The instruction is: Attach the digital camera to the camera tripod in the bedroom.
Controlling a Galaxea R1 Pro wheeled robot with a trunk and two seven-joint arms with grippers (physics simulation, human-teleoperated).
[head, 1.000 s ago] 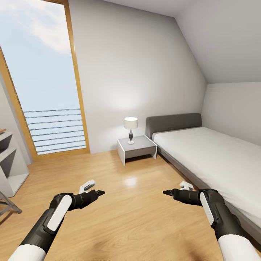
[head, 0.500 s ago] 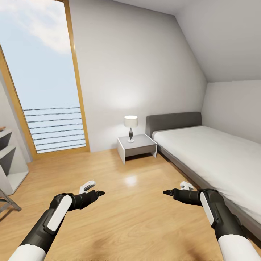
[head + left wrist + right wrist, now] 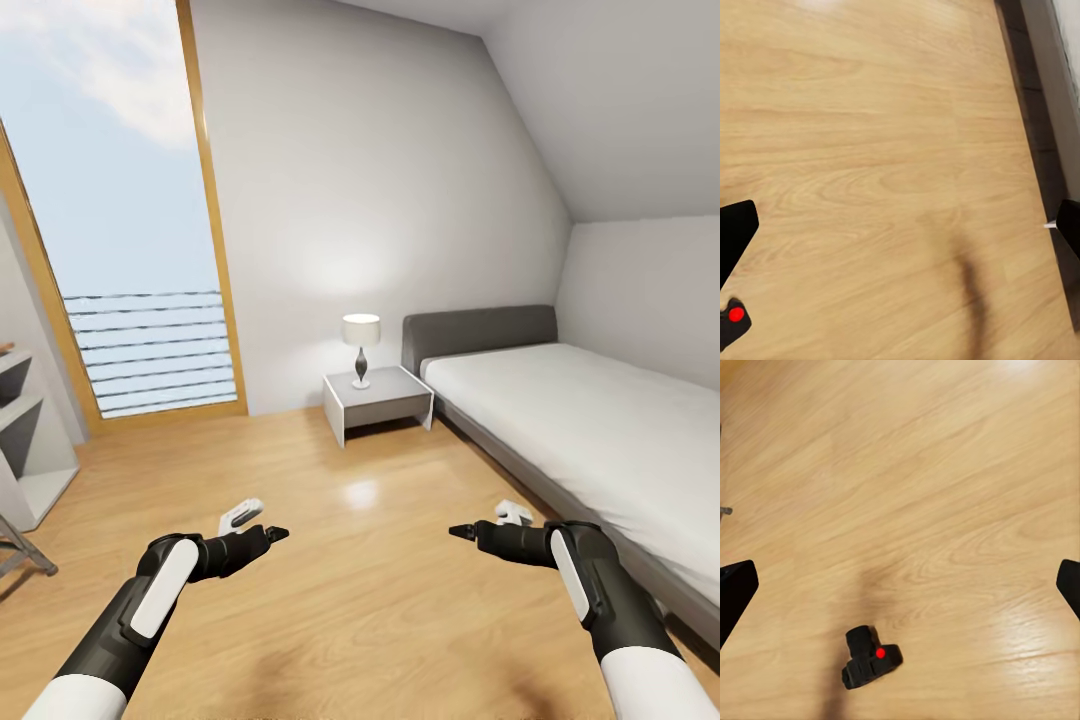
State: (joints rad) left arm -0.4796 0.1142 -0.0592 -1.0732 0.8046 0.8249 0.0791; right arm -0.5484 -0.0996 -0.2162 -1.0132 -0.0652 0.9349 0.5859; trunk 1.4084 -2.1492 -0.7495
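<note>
Left arm: forearm extended forward, black left gripper over the wood-plank floor, jaws spread, empty.
Right arm: mirrored pose, black right gripper parted, empty.
Small black boxy digital camera: on floor, 6 o'clock in right wrist view.

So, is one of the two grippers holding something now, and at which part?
No, nothing is held. The left gripper and right gripper are open over bare floor; the digital camera lies on the floor, untouched.
</note>
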